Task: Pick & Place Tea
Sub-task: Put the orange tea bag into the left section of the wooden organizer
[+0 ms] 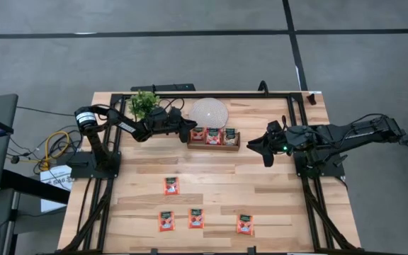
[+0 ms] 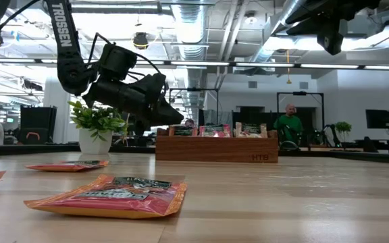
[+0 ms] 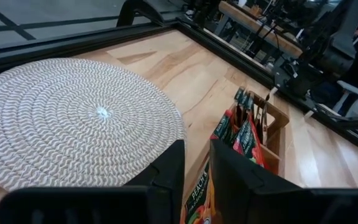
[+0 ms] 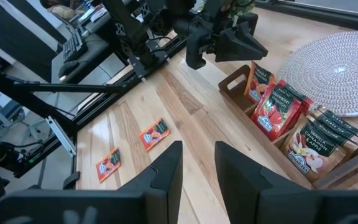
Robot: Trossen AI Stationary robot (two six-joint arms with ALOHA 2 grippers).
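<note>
A wooden tray (image 1: 236, 145) (image 2: 215, 148) stands upright tea packets side by side: a peach one (image 4: 260, 78) at its left end, a strawberry one (image 4: 278, 109) and a vanilla one (image 4: 319, 140). My left gripper (image 1: 192, 129) (image 2: 177, 116) hovers just above the tray's left end. Its fingers are narrowly apart, and the peach packet (image 3: 197, 199) shows in the gap below them. My right gripper (image 1: 255, 145) (image 4: 197, 180) waits right of the tray, raised and narrowly open. Several loose packets (image 1: 171, 185) (image 2: 113, 196) lie flat nearer the table's front.
A round woven mat (image 1: 209, 112) (image 3: 67, 118) lies just behind the tray. A potted plant (image 1: 143, 103) (image 2: 96, 125) stands at the far left, close to the left arm. Black frame rails run along the table's edges. People sit in the room beyond.
</note>
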